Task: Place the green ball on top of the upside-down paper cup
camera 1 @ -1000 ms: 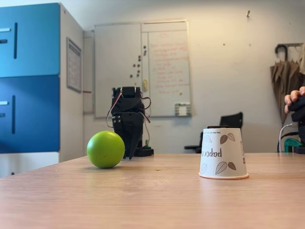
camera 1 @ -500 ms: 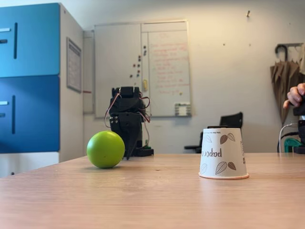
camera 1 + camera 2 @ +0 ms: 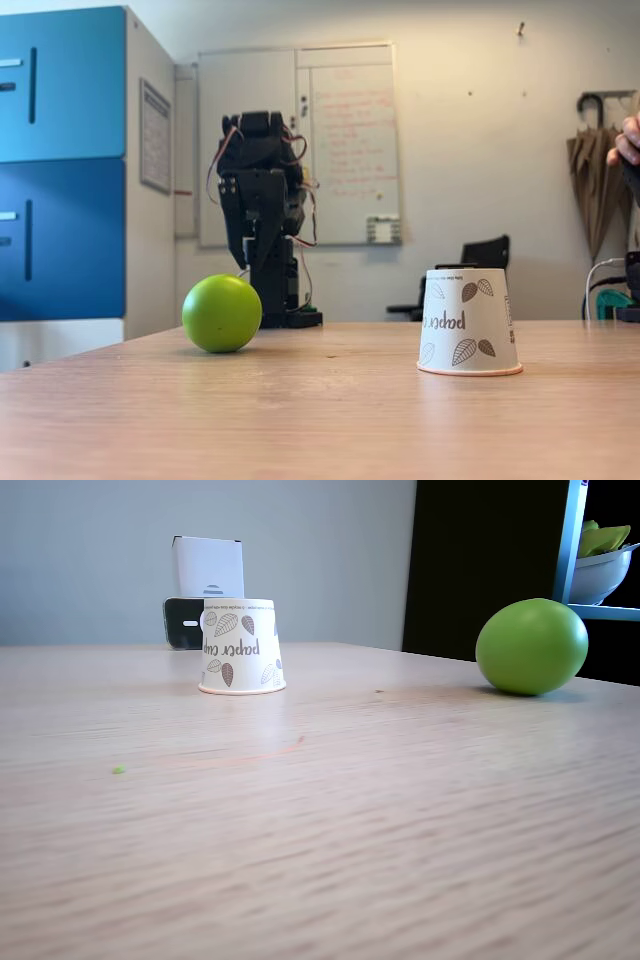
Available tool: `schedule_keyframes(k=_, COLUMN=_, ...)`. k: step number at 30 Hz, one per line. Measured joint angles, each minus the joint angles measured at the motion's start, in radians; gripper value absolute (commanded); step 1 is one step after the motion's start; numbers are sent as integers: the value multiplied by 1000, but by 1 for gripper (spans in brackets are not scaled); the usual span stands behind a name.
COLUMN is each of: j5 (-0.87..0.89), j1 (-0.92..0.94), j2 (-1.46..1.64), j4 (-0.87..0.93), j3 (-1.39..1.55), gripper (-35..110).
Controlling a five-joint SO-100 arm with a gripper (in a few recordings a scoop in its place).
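One fixed camera is sitting low, almost at the level of the table [image 3: 330, 420], looking across it toward the arm [image 3: 262, 200] and the whiteboard [image 3: 300, 140] on the far wall. The other fixed camera is also sitting near the tabletop, facing across the wood toward a pale wall. Both are taking in the green ball [image 3: 221, 313] [image 3: 531, 646] and the upside-down paper cup [image 3: 468, 321] [image 3: 241, 645], with their sides swapped between the two.

My black arm [image 3: 262, 215] is folded up tall at the back, gripper [image 3: 251, 262] pointing down above the table.
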Motion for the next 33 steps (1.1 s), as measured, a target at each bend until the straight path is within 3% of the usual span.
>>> schedule_keyframes(k=7, j5=-153, j1=-66, j2=-322, j4=66, j3=-299, gripper=21)
schedule_keyframes(k=15, j5=-170, j1=-193, j2=-643, j4=43, j3=-525, gripper=37)
schedule_keyframes(k=22, j5=-213, j1=-225, j2=-811, j4=-80, j3=-568, gripper=48)
schedule_keyframes(k=33, j5=-252, j1=-183, j2=-916, j4=-210, j3=-549, gripper=48)
